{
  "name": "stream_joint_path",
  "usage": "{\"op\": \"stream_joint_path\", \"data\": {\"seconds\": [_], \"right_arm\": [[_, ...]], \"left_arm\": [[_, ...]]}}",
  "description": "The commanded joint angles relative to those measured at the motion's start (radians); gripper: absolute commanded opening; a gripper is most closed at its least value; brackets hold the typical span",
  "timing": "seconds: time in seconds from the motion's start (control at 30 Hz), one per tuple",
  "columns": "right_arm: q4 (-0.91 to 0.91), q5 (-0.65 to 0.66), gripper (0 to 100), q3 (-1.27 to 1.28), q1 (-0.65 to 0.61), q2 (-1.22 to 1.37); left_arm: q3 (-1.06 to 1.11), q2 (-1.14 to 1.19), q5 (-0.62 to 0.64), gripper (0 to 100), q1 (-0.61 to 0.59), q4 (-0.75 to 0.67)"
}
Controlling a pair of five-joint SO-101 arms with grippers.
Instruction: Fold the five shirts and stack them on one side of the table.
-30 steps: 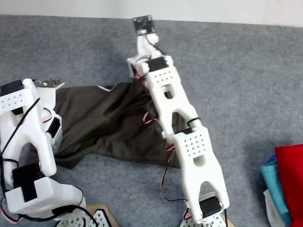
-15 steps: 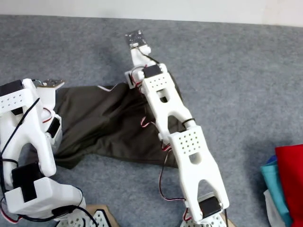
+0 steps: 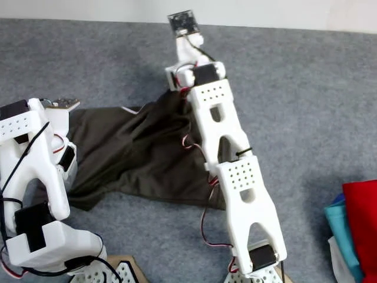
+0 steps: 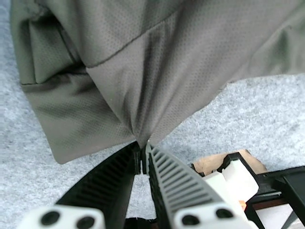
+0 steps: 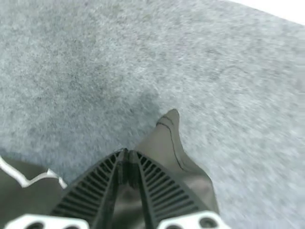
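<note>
Pinching the dark shirt at its left edge, the left gripper has its jaws pressed together on the cloth. The right gripper is likewise clamped on the shirt's far edge, which bunches up toward it. Bare grey table lies open between the shirt and the folded stack at the right edge.
</note>
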Motion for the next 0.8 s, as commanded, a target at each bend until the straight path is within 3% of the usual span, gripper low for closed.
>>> {"op": "stream_joint_path", "data": {"seconds": [0.0, 0.23, 0.47, 0.57, 0.77], "right_arm": [[0.154, 0.008, 0.5, -0.165, 0.038, -0.019], [0.455, 0.006, 0.5, -0.341, 0.059, -0.048], [0.43, -0.002, 0.9, -0.323, 0.097, -0.059], [0.355, 0.015, 2.6, -0.309, 0.067, -0.05], [0.139, -0.103, 12.5, -0.17, 0.021, 0.007]], "left_arm": [[-0.012, -0.03, -0.003, 1, -0.008, -0.009], [-0.058, -0.039, 0.049, 1, -0.007, -0.035], [-0.13, -0.041, 0.051, 1, -0.008, 0.006], [-0.127, -0.038, 0.051, 1, -0.005, 0.006], [-0.076, -0.031, 0.049, 1, -0.002, 0.0]]}}
